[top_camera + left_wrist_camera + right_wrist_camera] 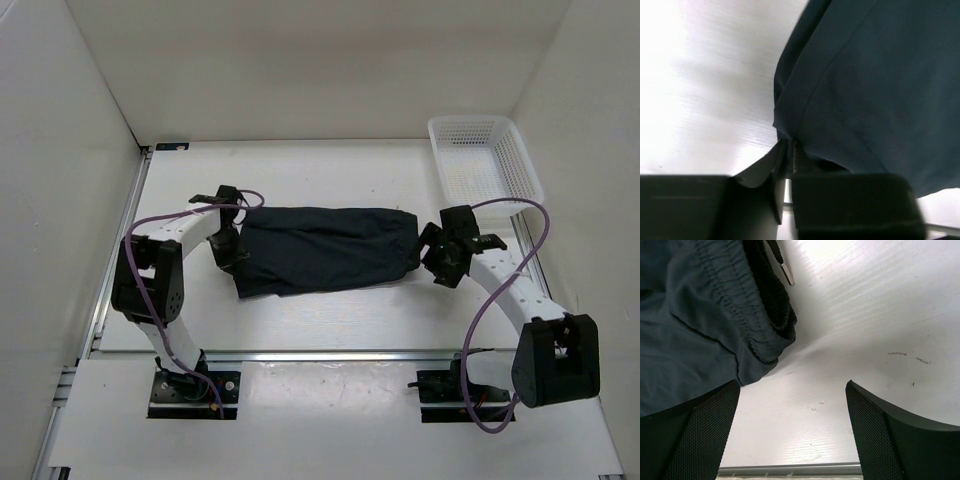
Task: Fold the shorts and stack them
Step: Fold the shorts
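Dark navy shorts (325, 250) lie folded lengthwise across the middle of the white table (330, 320). My left gripper (232, 255) is at their left end, shut on the fabric edge. In the left wrist view the two fingers (789, 145) pinch a corner of the cloth (875, 90). My right gripper (432, 258) is open and empty just right of the waistband end. In the right wrist view the elastic waistband (765, 305) and a drawstring tip (786, 274) lie ahead and to the left of the open jaws (792, 385), apart from them.
A white mesh basket (485, 160) stands at the back right corner of the table. White walls close in the left, back and right sides. An aluminium rail (330, 354) runs along the table's near edge.
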Available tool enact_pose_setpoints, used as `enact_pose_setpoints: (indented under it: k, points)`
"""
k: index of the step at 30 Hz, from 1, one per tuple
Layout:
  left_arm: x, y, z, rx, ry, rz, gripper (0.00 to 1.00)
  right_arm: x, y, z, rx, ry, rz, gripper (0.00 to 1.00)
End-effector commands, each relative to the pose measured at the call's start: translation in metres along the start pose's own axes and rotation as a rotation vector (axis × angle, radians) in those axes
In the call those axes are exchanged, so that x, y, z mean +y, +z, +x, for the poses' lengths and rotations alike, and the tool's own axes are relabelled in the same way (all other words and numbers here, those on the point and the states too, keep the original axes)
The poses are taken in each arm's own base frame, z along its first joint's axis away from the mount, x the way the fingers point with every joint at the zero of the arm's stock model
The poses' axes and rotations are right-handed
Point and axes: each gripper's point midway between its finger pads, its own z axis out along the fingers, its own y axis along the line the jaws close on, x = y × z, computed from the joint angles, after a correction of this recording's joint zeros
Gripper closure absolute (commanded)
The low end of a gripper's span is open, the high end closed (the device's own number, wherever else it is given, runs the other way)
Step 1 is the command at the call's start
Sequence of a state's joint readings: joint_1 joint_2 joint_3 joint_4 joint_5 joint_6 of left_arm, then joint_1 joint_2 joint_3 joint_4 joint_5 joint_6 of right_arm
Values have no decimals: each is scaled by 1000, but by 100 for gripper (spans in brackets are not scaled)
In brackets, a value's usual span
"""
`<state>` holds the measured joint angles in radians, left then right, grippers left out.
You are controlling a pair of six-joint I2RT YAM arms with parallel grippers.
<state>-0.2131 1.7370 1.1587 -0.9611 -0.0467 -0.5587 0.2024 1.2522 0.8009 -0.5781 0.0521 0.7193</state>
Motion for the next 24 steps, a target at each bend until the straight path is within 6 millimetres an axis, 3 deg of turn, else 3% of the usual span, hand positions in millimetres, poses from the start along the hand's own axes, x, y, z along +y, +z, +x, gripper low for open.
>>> enact_pose_setpoints:
  k: [1,5,11,14,17,19,20,21,22,24]
  points:
    - [-11,-7,-15,-69,1,15,88,-2,-7,-7,-46,-20,-2,9]
    - [-13,-6,-14,-64,2,2,90,-3,-11,-9,-61,-20,-2,9]
    - [-12,-60,-23,-183,-27,61,90,-3,-13,-10,-68,-29,-8,9]
    - [-9,-77,-19,-209,-39,80,90,-3,-13,-10,-68,-29,-8,9]
    - [-10,-88,-13,-226,-48,124,90,-3,-13,-10,-68,-29,-8,9]
    - [-9,-82,-9,-218,-46,130,90,-3,-13,-10,-68,-29,-8,9]
    - [-8,-79,-6,-208,-46,123,85,-3,-13,-10,-68,-29,-8,9]
    - [-8,-72,-5,-197,-45,115,70,-3,-13,-10,-68,-29,-8,9]
    - [-6,-64,-2,-172,-43,98,33,0,-13,-10,-69,-30,-21,9]
    - [-10,-43,-6,-147,-41,80,31,-1,-11,-9,-62,-30,-15,9]
